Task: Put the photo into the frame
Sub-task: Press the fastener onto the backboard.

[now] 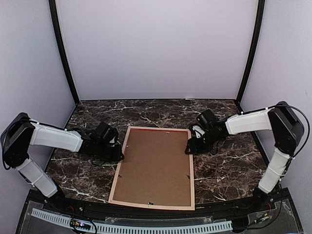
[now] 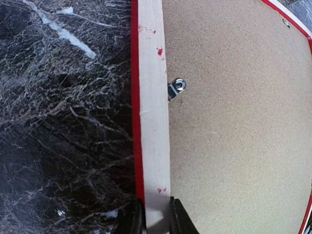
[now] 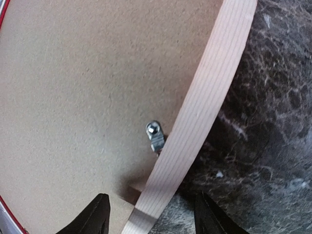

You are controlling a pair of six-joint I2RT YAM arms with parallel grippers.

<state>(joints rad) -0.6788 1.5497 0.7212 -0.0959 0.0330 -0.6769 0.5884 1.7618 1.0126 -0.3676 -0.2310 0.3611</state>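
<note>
Up close, left jaws pinch one side of the frame (image 2: 153,122); right jaws straddle the opposite side, spread. Overhead alone shows it whole, back up, on the counter (image 1: 224,170).

This is looking like a robotics lab booth. Blank pale walls (image 1: 156,48) are closing in three sides, with black poles (image 1: 63,53) running up the corners. The left arm (image 1: 53,137) and right arm (image 1: 248,122) are sitting bolted at the near edge of a marble-patterned surface (image 1: 97,112), beside a perforated cable strip (image 1: 146,227). The frame (image 1: 120,165) is lying back-up between them.
</note>
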